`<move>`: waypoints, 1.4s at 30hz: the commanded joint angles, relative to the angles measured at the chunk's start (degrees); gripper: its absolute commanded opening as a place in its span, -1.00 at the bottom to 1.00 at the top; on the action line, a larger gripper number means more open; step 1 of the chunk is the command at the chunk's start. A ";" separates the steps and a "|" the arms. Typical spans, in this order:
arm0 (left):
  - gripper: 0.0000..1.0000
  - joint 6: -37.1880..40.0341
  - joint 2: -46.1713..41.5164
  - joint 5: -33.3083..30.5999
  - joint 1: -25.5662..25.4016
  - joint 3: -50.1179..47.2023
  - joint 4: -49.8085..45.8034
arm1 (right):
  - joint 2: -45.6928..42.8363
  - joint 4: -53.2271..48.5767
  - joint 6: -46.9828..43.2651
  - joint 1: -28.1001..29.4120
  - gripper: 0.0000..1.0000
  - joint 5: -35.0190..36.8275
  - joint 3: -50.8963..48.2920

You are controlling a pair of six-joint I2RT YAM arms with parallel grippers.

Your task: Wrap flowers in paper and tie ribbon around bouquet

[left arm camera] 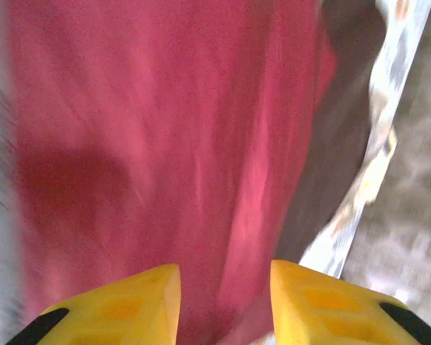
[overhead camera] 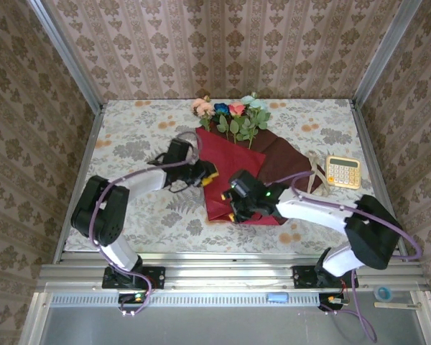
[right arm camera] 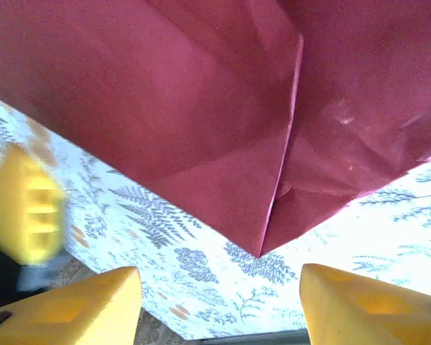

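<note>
The flowers [overhead camera: 233, 115] lie at the far middle of the table, their stems running under the dark red paper [overhead camera: 233, 165]. One flap of the paper is folded over them into a brighter red panel. My left gripper [overhead camera: 209, 172] hovers at the flap's left edge, open, with red paper [left arm camera: 165, 144] beyond its yellow fingers [left arm camera: 129, 302]. My right gripper [overhead camera: 229, 206] is at the paper's near corner, open. That folded corner [right arm camera: 262, 244] points towards the gap, and nothing sits between the right gripper's [right arm camera: 220, 272] fingers. The cream ribbon [overhead camera: 317, 172] lies by the paper's right edge.
A yellow calculator [overhead camera: 343, 171] sits at the right, beside the ribbon. The floral tablecloth [overhead camera: 140, 147] covers the table, with patterned walls on three sides. In the right wrist view a blurred yellow finger [right arm camera: 21, 205] shows at the left.
</note>
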 commanded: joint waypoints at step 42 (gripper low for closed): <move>-0.44 3.25 26.50 -4.74 -17.01 24.98 -27.76 | 1.05 -24.63 -66.74 -54.74 -0.24 8.70 -1.68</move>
